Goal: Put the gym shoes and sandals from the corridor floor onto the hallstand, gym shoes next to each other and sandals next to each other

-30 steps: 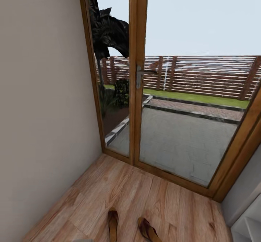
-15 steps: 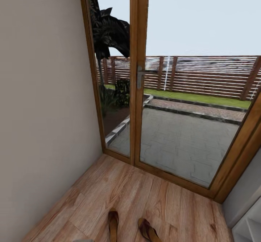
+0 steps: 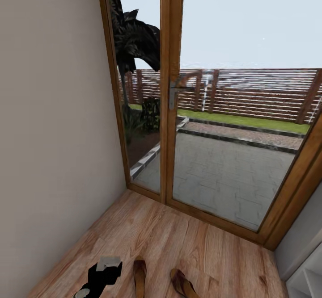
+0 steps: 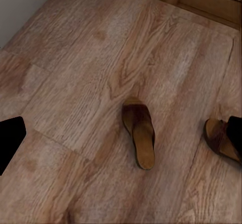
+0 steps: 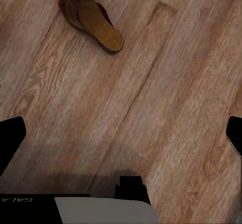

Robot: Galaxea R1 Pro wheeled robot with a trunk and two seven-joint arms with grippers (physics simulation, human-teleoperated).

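1. Two brown sandals lay on the wood floor [image 3: 179,240] in front of a glass door [image 3: 232,146], well apart from each other: the left sandal [image 3: 139,276] and the right sandal [image 3: 182,284], both cut by the head view's lower edge.
2. The left gripper [image 3: 99,276] hung just left of the left sandal, above the floor and holding nothing; in its wrist view the fingers [image 4: 10,141] stood wide apart, with that sandal [image 4: 139,138] between them.
3. The right gripper's fingers [image 5: 11,138] were also spread wide over bare planks, with one sandal [image 5: 93,20] lying ahead.
4. A corner of the grey rack [image 3: 308,278] showed at the right.
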